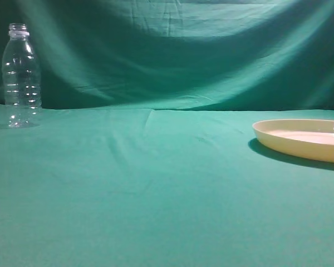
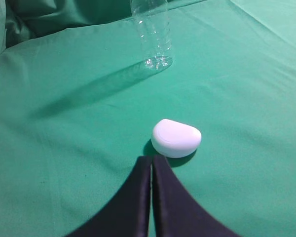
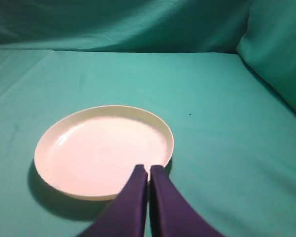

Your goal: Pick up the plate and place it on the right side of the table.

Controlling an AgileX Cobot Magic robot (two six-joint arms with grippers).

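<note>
The cream-yellow plate [image 1: 300,139] is at the right edge of the exterior view, on or just over the teal table [image 1: 156,189], with a shadow beneath it. In the right wrist view the plate [image 3: 98,148] fills the centre. My right gripper [image 3: 149,168] is shut on its near-right rim, with one finger inside the rim and one outside. My left gripper [image 2: 151,159] is shut and empty, low over the cloth. Neither gripper shows in the exterior view.
A clear plastic bottle [image 1: 21,78] stands upright at the far left back, and also shows in the left wrist view [image 2: 153,34]. A small white rounded object [image 2: 176,138] lies on the cloth just ahead of the left fingertips. The green curtain [image 1: 172,50] closes the back.
</note>
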